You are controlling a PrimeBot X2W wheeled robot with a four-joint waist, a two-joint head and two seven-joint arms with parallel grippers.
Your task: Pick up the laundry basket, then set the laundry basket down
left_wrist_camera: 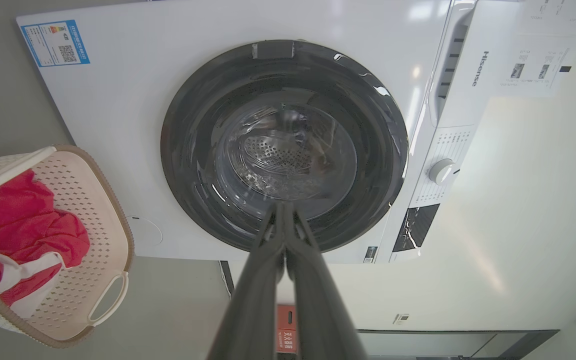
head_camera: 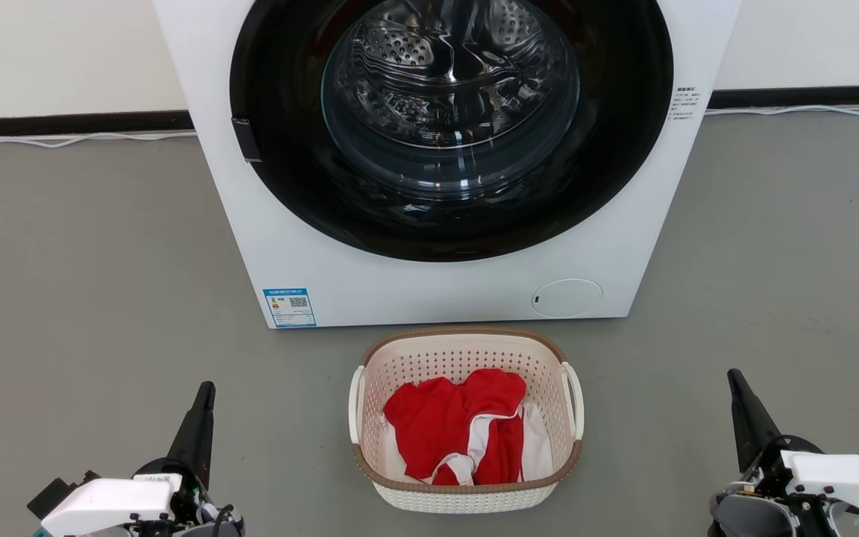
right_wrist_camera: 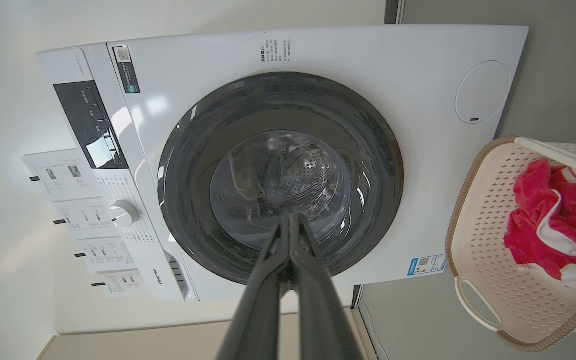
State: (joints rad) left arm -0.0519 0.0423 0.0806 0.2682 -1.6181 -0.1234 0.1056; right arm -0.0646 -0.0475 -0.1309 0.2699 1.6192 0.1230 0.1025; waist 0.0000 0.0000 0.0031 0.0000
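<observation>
The laundry basket (head_camera: 467,350) is a small cream perforated tub with a brown rim band and white side handles. It stands on the grey floor just in front of the washing machine, holding a red and white garment (head_camera: 459,432). My left gripper (head_camera: 206,389) sits low at the left, well apart from the basket, its dark fingers pressed together. My right gripper (head_camera: 734,375) mirrors it at the lower right, also shut and empty. The basket (left_wrist_camera: 103,210) lies at the left edge of the left wrist view and the basket (right_wrist_camera: 473,200) at the right edge of the right wrist view.
A white front-loading washing machine (head_camera: 370,276) with a dark round door (head_camera: 452,127) stands right behind the basket. White cables (head_camera: 71,139) run along the black skirting at the wall. Grey floor (head_camera: 94,283) spreads to both sides of the machine.
</observation>
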